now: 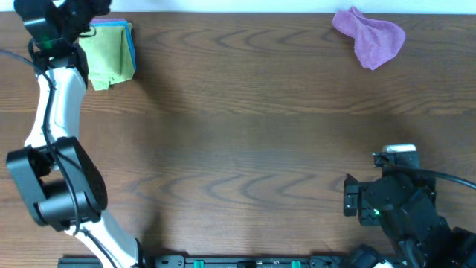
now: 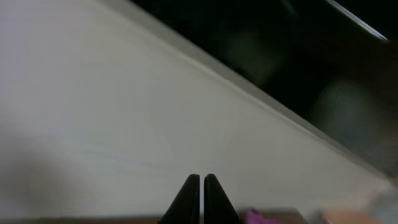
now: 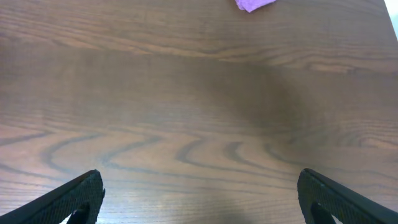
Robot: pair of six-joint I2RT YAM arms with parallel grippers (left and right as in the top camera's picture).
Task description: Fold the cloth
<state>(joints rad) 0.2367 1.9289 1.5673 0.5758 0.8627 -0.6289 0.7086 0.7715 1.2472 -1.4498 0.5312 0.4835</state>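
Overhead and wrist views of a dark brown, wood-grained worktop. The purple cloth, a soft, nubby fabric, lies crumpled in an irregular lump near the far right edge, well apart from both arms; its lower fringe shows at the top of the right wrist view. At the far left corner a yellow-green cloth lies flat in a rough rectangle on a blue cloth, of which only a narrow border shows. The left arm, with a smooth white link and black joints, reaches to that corner and partly covers the stack. The left fingers, black and tapered, are pressed together with nothing between them, facing a plain pale wall. The right arm sits at the near right; the right fingers are spread wide over bare wood grain.
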